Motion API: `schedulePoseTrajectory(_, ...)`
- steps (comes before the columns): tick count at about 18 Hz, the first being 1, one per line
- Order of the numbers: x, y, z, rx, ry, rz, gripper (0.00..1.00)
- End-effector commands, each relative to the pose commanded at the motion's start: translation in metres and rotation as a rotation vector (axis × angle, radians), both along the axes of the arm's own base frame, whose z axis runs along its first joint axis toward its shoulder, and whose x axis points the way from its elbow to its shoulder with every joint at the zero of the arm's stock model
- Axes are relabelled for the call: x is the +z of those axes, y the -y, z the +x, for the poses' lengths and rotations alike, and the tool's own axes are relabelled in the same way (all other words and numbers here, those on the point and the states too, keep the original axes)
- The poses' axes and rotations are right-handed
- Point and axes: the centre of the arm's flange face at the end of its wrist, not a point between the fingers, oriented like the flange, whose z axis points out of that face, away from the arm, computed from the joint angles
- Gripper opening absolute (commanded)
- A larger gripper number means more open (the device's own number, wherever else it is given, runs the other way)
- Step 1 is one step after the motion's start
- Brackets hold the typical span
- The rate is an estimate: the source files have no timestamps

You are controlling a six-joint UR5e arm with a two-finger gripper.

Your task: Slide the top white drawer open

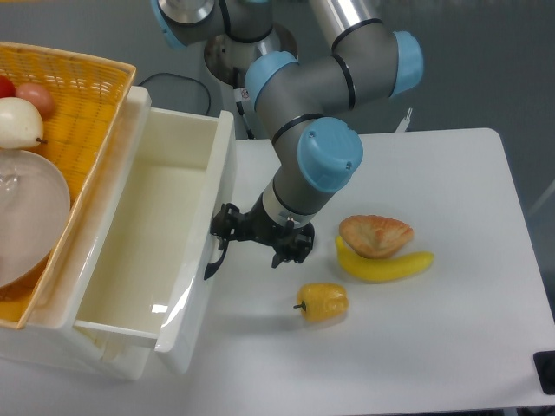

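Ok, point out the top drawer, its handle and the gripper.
top drawer (160, 217), fixed camera, bare cream inside floor
handle (214, 260), fixed camera, lower end of the black curve
gripper (227, 223), fixed camera, between fingertips at the handle

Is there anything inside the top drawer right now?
No, the top white drawer is pulled out and its cream interior shows bare.

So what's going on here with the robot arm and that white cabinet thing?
The grey and blue robot arm has its black tool at the curved black handle of the glossy white plastic top drawer, which is already pulled well out and looks empty inside. Whether the tool is clamped on the handle can't be told. A yellow banana, a yellow pepper and a croissant-like pastry lie on the white table.
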Motion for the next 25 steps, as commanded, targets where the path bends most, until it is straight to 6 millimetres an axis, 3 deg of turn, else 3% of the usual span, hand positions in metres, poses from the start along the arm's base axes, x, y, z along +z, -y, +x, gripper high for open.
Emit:
schedulePoseTrajectory(15, -0.001, 0.016, -0.026, 0.033, -0.003, 0.004, 1.00)
schedulePoseTrajectory(25, -0.002, 0.019, -0.029, 0.043, 0.003, 0.007, 1.00)
